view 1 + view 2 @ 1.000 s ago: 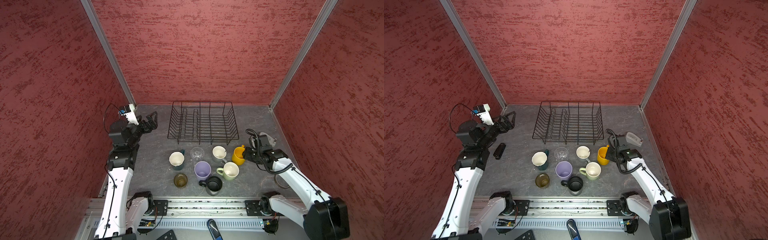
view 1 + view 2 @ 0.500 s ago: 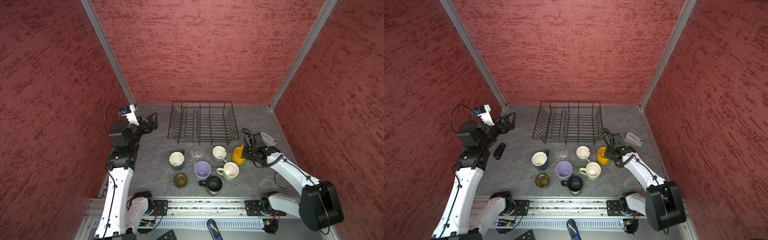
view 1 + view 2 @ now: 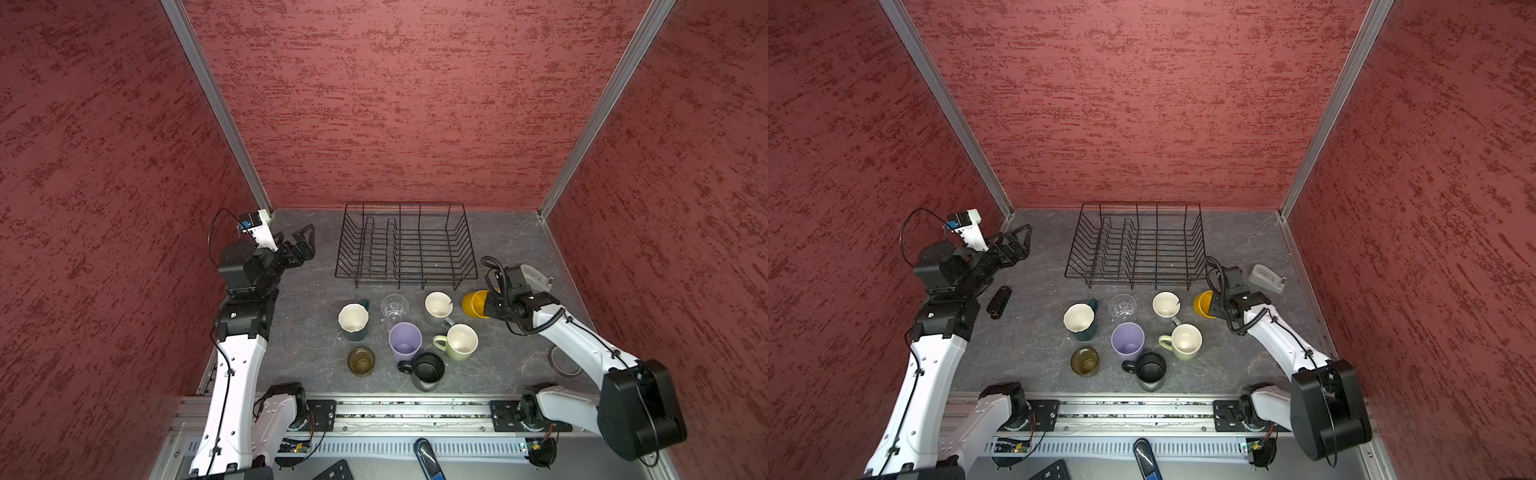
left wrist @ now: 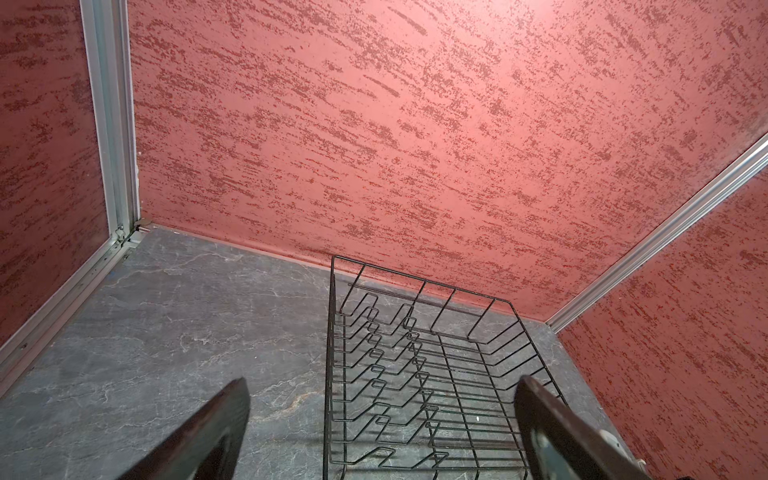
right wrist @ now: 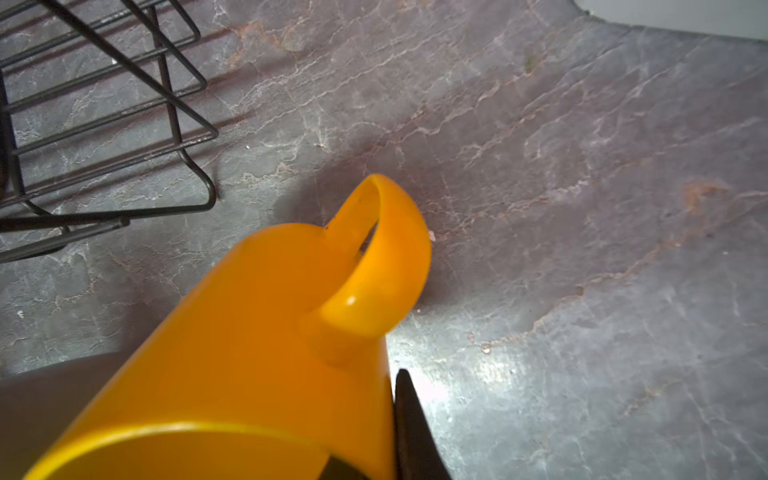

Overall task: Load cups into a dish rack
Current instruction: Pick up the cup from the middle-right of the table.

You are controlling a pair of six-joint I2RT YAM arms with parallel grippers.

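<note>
Rack: black wire rectangular rack (image 3: 405,245) with upright dividers, at the back of the grey stone-pattern tabletop (image 3: 316,291); all eight cups are outside it.
Row nearest rack front: teal mug with cream interior (image 3: 353,320), clear glass (image 3: 394,307), grey mug (image 3: 438,307), all mouth up.
Middle row: lilac tumbler (image 3: 405,343) and pale green mug (image 3: 459,343).
Row farthest from rack: amber-olive glass (image 3: 360,360) and black mug (image 3: 428,368).
Yellow mug: yellow mug (image 3: 473,303) just off the rack's front right corner. It appears tilted. Whether its base touches the tabletop cannot be told.
Right gripper: right gripper (image 3: 487,305) is clamped on the yellow mug's wall at the rim.
Right wrist view only: one black finger (image 5: 411,428) is pressed on the mug's outer wall beside the handle.
Left gripper: left gripper (image 3: 294,237) is spread wide and holds nothing, off the rack's left side.
Left wrist view only: both fingers (image 4: 208,432) frame the rack's near part.
Left of rack: small black oblong object (image 3: 1000,302), seen in a top view only where the left arm does not cover it.
Right of rack: grey tape dispenser (image 3: 1266,278) on the tabletop behind the right wrist.
Front right of rack: brownish ring (image 3: 563,361), partly under the right forearm.
</note>
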